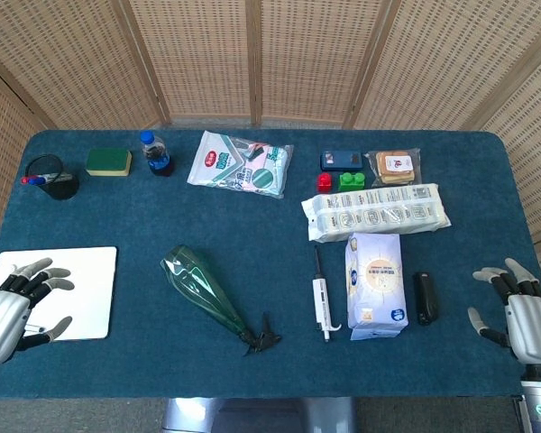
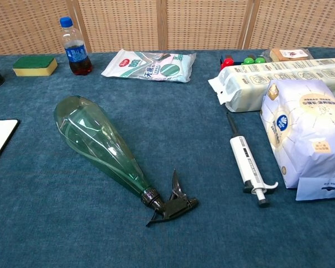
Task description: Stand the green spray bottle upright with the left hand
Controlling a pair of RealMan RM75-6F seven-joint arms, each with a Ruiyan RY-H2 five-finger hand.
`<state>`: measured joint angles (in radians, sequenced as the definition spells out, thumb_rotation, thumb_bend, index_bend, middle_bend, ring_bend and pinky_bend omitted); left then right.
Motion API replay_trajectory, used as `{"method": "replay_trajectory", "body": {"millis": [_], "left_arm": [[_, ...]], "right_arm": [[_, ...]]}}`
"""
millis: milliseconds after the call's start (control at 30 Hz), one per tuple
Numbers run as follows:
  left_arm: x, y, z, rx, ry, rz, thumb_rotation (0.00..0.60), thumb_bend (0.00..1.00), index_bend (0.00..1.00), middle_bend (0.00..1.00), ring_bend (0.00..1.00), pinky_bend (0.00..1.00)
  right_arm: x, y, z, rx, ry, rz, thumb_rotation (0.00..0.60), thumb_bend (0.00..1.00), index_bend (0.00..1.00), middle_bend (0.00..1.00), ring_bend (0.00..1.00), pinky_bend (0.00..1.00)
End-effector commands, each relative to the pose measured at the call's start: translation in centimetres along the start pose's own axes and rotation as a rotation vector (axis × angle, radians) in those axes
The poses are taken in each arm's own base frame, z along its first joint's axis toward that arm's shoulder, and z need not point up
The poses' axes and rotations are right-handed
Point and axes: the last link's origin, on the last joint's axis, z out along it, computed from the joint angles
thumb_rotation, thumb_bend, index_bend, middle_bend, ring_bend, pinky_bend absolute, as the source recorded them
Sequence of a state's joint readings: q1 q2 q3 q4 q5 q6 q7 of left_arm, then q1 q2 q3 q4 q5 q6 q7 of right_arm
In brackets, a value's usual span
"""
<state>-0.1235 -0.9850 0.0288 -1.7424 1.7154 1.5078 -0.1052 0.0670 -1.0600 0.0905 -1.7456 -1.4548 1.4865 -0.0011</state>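
Green see-through plastic spray bottle [image 1: 204, 290] lies flat, well to the right of the left robot hand [image 1: 9, 307], fingers apart. Round sides could roll away.

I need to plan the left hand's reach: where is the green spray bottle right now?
In the head view the green spray bottle lies on its side left of centre on the table, between the white board and the pipette, nozzle toward the front edge.

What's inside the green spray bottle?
Through the clear green spray bottle, lying on its side, a thin tube shows along its length. No liquid is visible. The black nozzle hides its own inside.
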Motion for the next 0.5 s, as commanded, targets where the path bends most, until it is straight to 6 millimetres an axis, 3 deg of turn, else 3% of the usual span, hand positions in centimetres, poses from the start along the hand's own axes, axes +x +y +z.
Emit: {"method": "replay_trajectory", "body": {"millis": [33,333,500], "left_arm": [[0.0,0.1,0.4,-0.032,-0.026,0.023,0.6,0.3,0.37,0.31,0.18,0.2],[0.2,1.9,3.7,-0.213,-0.113,0.131,0.6,0.3,0.32,0.26,0.16,0.19],[-0.6,3.9,5.9,-0.323,-0.184,0.235,0.6,0.3,0.25,0.12,0.05,0.11]], "right_arm": [[0.0,-0.1,0.1,0.002,0.0,-0.001,0.6,0.38,0.3,0.29,0.1,0.16],[0.1,-0.5,0.0,0.001,0.004,-0.004,0.6,0.38,0.3,0.29,0.1,0.16],[0.5,-0.4,-0.3,-0.006,0.018,-0.006,0.6,0.38,0.3,0.29,0.1,0.16]]}}
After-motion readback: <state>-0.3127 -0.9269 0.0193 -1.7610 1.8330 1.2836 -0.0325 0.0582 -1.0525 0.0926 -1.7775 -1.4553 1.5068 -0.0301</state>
